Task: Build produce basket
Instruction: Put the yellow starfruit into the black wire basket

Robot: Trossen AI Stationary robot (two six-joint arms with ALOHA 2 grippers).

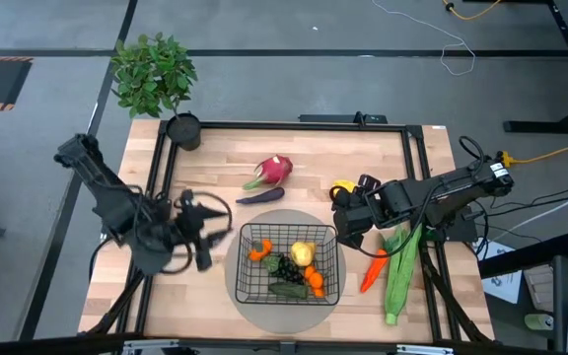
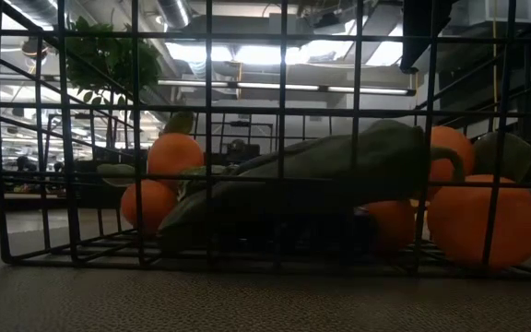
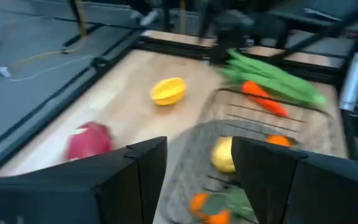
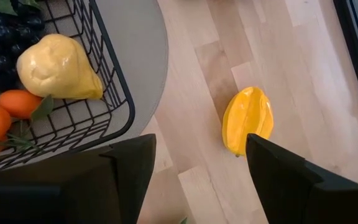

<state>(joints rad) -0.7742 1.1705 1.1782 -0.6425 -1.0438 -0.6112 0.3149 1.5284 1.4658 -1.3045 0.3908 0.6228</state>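
High view | basket [image 1: 287, 262] partly filled; yellow starfruit [image 4: 247, 121] lay on table just right of basket | right gripper [image 1: 343, 219], fingers apart, hovered above it | left gripper [image 1: 205, 235] apart, left of basket | next: descend, close on starfruit.

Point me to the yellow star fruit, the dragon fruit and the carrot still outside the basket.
yellow star fruit [image 4: 247, 122]: right wrist view, middle ridge.
dragon fruit [image 1: 275, 170]: high view, pink body.
carrot [image 1: 373, 269]: high view, mid-length of the orange root.
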